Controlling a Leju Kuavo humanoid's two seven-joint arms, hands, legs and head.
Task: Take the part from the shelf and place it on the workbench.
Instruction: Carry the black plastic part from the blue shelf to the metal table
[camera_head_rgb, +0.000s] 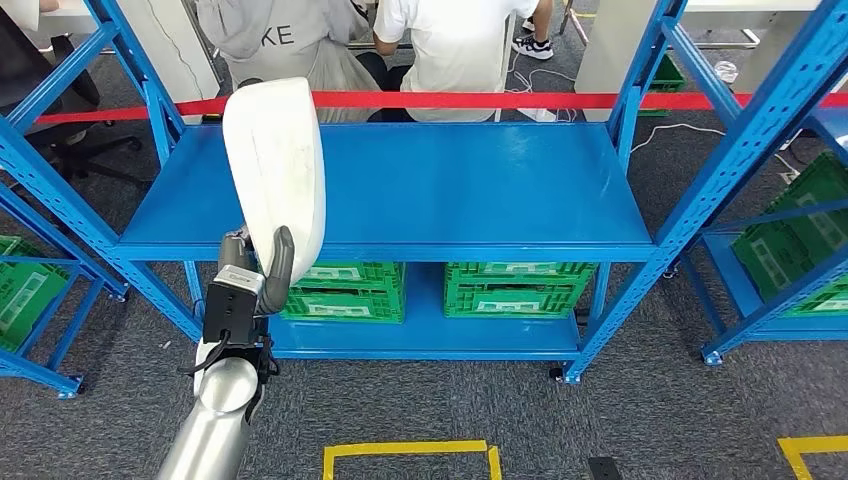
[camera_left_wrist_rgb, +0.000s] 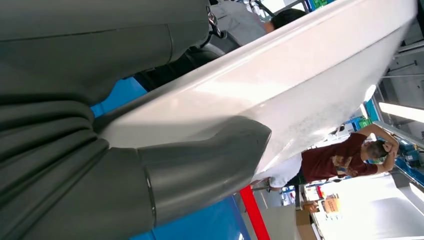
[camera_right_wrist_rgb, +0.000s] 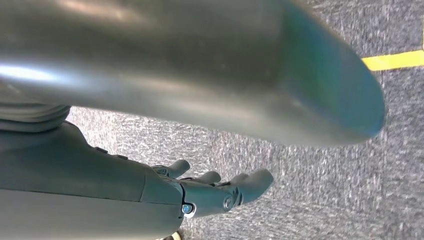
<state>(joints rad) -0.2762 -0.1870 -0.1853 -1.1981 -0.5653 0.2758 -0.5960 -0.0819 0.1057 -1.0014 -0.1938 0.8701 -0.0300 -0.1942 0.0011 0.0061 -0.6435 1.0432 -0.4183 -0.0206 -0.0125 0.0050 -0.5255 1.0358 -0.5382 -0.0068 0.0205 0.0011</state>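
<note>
Now white part is upright over blue shelf front-left edge, gripped at its lower end by left hand, prob. to clear the frame. Right hand hangs near carpet w/ nothing in it, fingers loosely out.

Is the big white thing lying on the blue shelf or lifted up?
Lifted up. The left hand grips the white part at its lower end, standing tall above the shelf.

Left hand fingers mostly hidden — behind the part.
</note>
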